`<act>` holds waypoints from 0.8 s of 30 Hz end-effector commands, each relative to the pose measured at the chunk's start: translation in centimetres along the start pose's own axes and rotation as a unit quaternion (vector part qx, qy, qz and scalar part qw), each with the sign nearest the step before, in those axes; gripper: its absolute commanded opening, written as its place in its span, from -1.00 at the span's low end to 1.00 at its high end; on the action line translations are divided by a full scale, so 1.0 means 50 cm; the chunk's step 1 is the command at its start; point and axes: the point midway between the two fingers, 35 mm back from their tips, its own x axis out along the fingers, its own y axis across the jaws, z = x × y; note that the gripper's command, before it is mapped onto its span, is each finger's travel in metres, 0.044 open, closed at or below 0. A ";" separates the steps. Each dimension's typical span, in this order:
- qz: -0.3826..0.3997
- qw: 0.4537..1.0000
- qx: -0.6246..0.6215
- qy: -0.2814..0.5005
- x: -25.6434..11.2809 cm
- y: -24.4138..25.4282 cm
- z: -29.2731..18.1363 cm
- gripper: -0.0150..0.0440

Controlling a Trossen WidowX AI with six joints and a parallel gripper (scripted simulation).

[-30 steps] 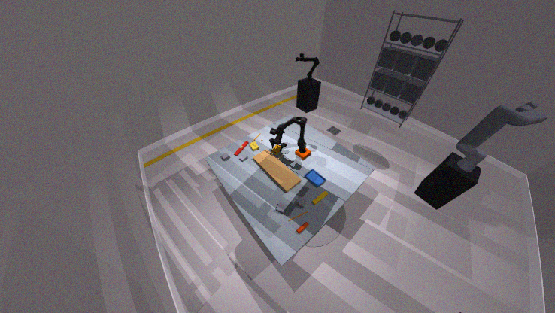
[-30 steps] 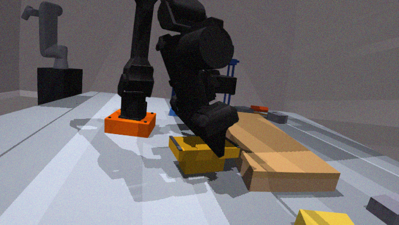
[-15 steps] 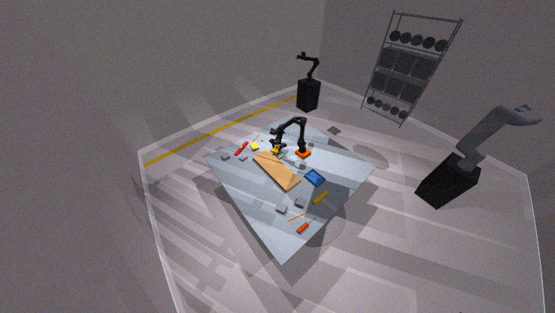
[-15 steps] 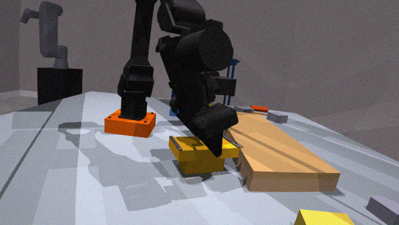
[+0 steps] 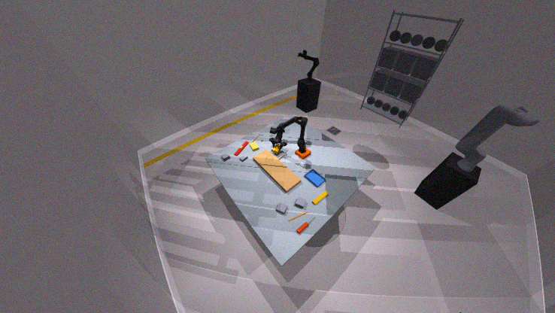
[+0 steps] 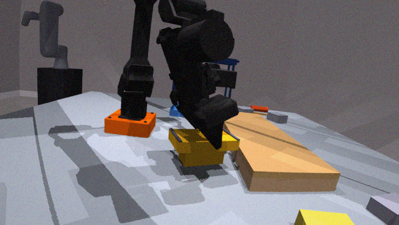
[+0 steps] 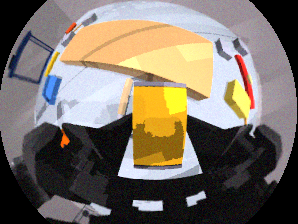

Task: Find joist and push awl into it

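The yellow stud finder, with dark strips at its ends, is gripped a little above the table beside the panel. My gripper is shut on it, one finger on each side; the far finger is hidden in the exterior view. The tan floor panel lies flat; no hole shows in it. The blue tray looks empty. The awl, with a red-orange handle and thin shaft, lies beyond the tray.
A yellow bar lies near the tray. Grey blocks and an orange stick lie near the awl. A yellow block and a red bar lie at the panel's other end. A narrow tan strip is beside the stud finder.
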 end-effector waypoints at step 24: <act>-0.007 1.000 -0.006 -0.001 -0.036 -0.085 0.018 -0.49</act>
